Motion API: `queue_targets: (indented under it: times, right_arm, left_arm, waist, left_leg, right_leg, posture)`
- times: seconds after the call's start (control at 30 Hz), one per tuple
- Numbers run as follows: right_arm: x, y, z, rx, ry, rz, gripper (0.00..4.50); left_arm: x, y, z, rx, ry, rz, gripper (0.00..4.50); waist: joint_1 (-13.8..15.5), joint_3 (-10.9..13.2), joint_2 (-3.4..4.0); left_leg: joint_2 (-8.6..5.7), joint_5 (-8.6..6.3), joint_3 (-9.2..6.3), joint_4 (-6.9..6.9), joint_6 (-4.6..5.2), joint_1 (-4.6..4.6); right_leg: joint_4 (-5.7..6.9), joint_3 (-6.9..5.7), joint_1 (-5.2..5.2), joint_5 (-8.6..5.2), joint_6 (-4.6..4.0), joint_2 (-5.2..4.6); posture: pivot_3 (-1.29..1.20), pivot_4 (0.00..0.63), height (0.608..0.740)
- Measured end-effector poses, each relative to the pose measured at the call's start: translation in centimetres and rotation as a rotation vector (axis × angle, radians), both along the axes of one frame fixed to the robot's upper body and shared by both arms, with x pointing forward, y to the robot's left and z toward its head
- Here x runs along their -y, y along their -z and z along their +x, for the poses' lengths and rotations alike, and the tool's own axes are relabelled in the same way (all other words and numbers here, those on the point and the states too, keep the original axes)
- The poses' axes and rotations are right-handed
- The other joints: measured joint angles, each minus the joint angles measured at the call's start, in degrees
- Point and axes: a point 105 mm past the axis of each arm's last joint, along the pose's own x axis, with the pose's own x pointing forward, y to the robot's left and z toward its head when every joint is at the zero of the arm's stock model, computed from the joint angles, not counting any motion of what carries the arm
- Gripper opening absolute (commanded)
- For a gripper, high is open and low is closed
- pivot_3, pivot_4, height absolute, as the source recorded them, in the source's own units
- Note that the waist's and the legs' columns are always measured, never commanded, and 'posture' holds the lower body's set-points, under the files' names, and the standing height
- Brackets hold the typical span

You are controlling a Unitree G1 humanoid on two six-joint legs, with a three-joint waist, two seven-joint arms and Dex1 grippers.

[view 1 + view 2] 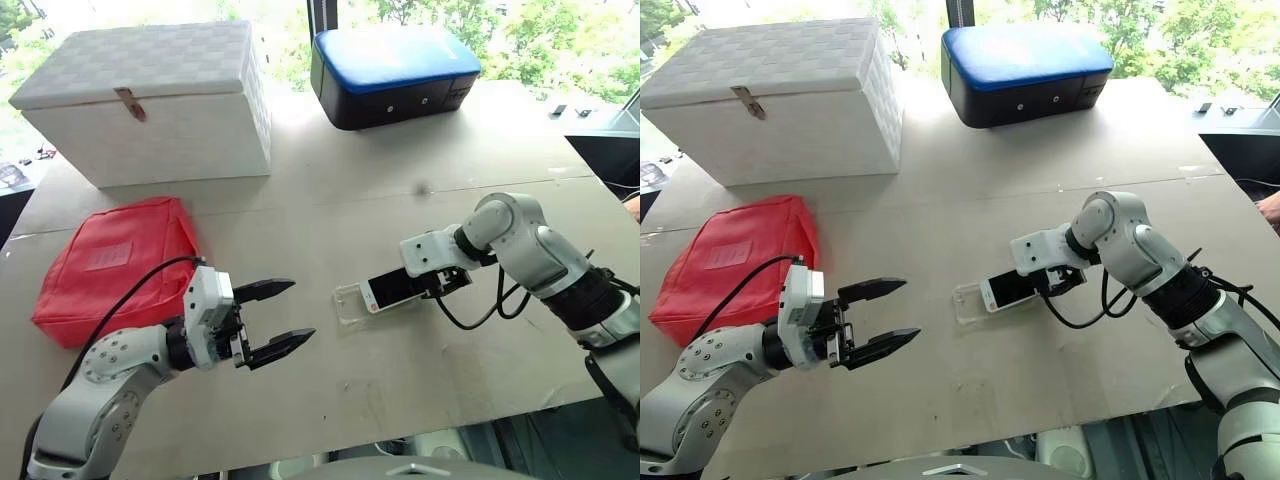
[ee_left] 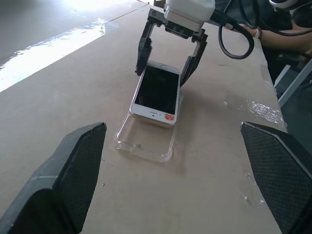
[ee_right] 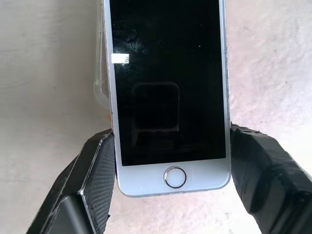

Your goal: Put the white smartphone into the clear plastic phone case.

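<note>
Left eye view: a surface [image 1: 330, 210] carries a white box [image 1: 150, 100], a red pouch [image 1: 115, 265] and a blue-topped case [image 1: 395, 75]. The left hand [image 1: 278, 320] is held wide and empty. The phone [image 1: 392, 288] is gripped by its sides in the right hand [image 2: 168, 68], its far end resting over the clear case [image 2: 146, 141]

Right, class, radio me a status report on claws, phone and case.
Left claw open, idle. Right claw shut on white smartphone, far end over the clear case, not seated. Nothing blocking.
</note>
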Motion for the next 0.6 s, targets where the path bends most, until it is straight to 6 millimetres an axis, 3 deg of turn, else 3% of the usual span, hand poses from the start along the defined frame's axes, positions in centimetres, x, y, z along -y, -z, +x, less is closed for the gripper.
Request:
queue_targets:
  times: [0.27, 0.37, 0.6]
  right_arm:
    - [-0.15, 0.03, -0.24, -0.002, 0.009, 0.003, 2.92]
    - [-0.14, 0.10, -0.33, -0.009, 0.017, 0.005, 4.39]
    - [-0.57, -0.09, -0.79, -0.022, 0.017, 0.031, 4.49]
  left_arm:
    - [0.06, -0.14, 0.11, 0.009, 0.004, 0.003, 4.50]
    - [0.08, -0.16, 0.12, 0.010, 0.005, 0.003, 4.50]
    - [0.13, -0.19, 0.11, 0.012, 0.010, 0.002, 4.50]
  waist:
    - [0.00, 0.00, 0.00]
    - [0.00, 0.00, 0.00]
    - [0.00, 0.00, 0.00]
  left_leg:
    - [0.00, 0.00, -0.01, 0.00, 0.00, 0.00]
    - [0.00, 0.00, -0.01, 0.00, 0.00, 0.00]
    - [0.00, 0.00, -0.02, 0.00, 0.00, 0.00]
  right_leg:
    - [0.00, 0.00, 0.00, 0.00, 0.00, 0.00]
    - [0.00, 0.00, 0.00, 0.00, 0.00, 0.00]
    - [0.00, 0.00, 0.00, 0.00, 0.01, 0.00]
  posture:
    - [0.00, 0.150, 0.740]
    - [0.00, 0.150, 0.740]
    - [0.00, 0.150, 0.740]
